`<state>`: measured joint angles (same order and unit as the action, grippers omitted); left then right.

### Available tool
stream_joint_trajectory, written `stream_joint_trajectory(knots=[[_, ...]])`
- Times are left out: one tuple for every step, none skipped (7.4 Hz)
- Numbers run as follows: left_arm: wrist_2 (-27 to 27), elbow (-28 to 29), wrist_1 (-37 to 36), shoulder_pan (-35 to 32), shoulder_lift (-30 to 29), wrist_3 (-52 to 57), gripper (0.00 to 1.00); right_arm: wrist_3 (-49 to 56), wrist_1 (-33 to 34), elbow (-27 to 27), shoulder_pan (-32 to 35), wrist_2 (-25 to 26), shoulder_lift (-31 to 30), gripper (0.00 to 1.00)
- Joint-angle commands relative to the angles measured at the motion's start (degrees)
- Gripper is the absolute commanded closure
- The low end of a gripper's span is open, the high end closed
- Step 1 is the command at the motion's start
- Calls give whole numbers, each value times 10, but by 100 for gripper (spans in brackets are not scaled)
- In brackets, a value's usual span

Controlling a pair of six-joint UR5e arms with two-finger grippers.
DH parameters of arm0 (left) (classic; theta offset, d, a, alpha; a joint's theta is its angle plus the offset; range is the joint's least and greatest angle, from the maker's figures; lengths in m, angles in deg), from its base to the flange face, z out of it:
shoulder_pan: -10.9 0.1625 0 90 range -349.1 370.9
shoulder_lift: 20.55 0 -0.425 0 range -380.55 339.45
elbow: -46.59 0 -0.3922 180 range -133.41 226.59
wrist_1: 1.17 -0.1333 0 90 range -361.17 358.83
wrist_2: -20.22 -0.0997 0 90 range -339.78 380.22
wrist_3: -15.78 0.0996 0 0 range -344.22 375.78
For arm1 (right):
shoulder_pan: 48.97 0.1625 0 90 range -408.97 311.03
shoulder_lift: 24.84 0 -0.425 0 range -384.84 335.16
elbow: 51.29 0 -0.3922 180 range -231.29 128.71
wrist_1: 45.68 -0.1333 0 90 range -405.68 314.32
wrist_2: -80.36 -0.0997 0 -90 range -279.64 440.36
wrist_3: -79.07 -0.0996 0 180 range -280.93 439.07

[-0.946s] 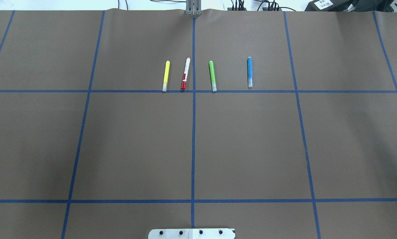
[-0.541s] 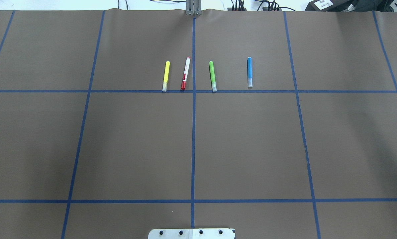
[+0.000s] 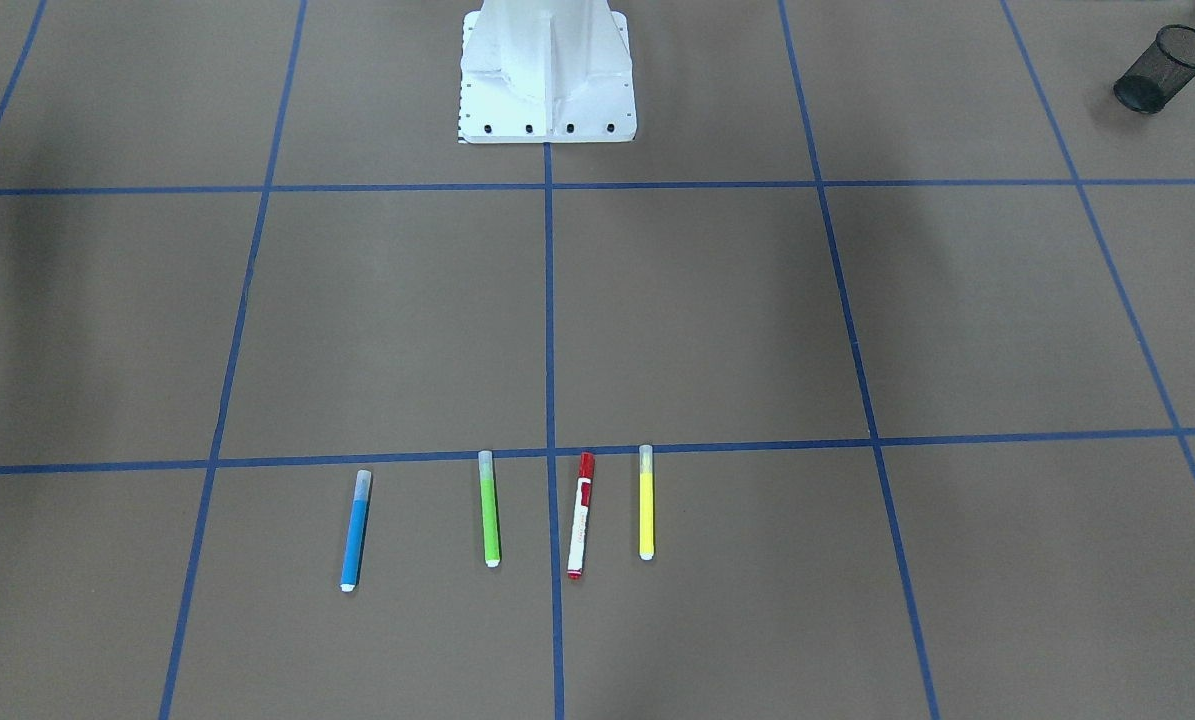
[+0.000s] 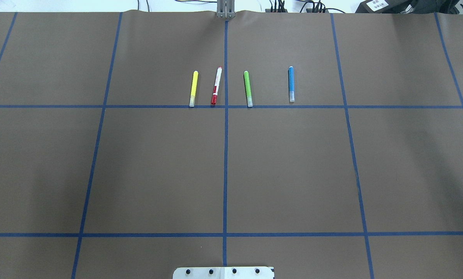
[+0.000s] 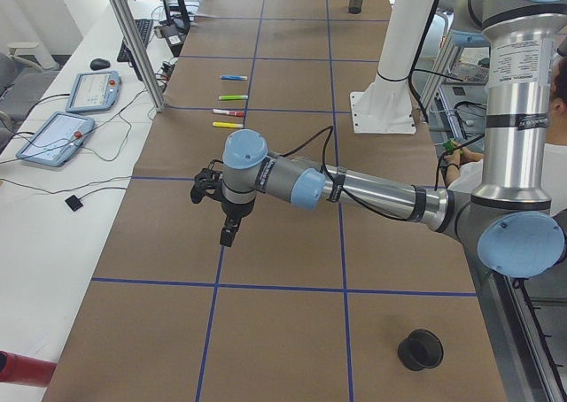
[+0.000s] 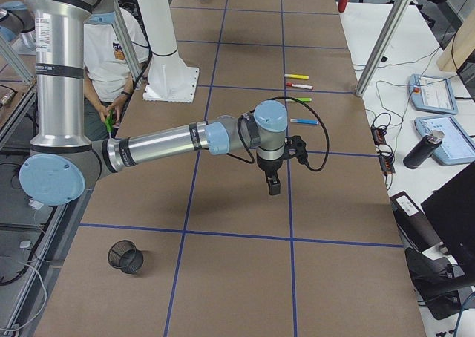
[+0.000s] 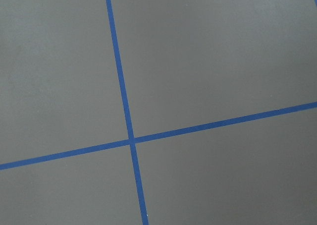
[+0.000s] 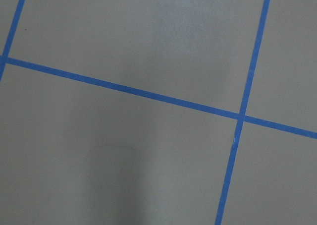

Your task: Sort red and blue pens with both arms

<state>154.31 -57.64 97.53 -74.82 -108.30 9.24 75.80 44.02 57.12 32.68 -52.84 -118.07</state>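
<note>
- Red pen (image 4: 216, 85), white barrel with red cap and red label: upper middle of the overhead view, just left of the centre tape line, flat on the brown paper worktop (image 4: 157, 166) with its blue tape grid.
- Blue pen (image 4: 291, 84), blue barrel with pale see-through cap: same row, well right of the centre line.
- Green marker (image 4: 248, 88) lies between them. Yellow marker (image 4: 193, 88) is just beside the red pen on its left. Neither is mine to sort.
- All four run top to bottom in the overhead frame, roughly parallel, caps at the lower end near the horizontal tape line.
- My left hand (image 5: 227, 239) hangs over bare worktop at frame centre in the left side view; the pens are well apart from it, toward the top of the frame. I cannot tell whether its fingers are spread or pressed together.
- My right hand (image 6: 273, 187) hangs over bare worktop too, with the pens up and to its right. Finger state: cannot tell.
- Both wrist views show only paper and tape.
- My judgement: the left arm is nearer the red pen and the right arm nearer the blue. Each hand should come in with its fingers set across the barrel.
- Nothing is grasped yet.
</note>
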Motion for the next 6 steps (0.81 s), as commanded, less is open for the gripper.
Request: stream_joint_trajectory(knots=[[49, -3, 2, -1, 17, -1, 0, -1, -1, 18, 0, -21, -19, 0], [53, -19, 3, -1, 33, -3, 0, -1, 0, 38, 1, -24, -32, 0], [61, -23, 3, 2, 22, -39, 0, -1, 0, 55, 0, -24, -43, 0], [63, -25, 4, 16, 8, -70, 1, -2, 0, 51, 0, -18, -44, 0], [64, -29, 4, 21, 7, -73, 1, -1, 0, 47, 0, -19, -46, 0], [64, -27, 7, 39, 7, -74, 2, 0, -6, 24, 0, -20, -32, 0]])
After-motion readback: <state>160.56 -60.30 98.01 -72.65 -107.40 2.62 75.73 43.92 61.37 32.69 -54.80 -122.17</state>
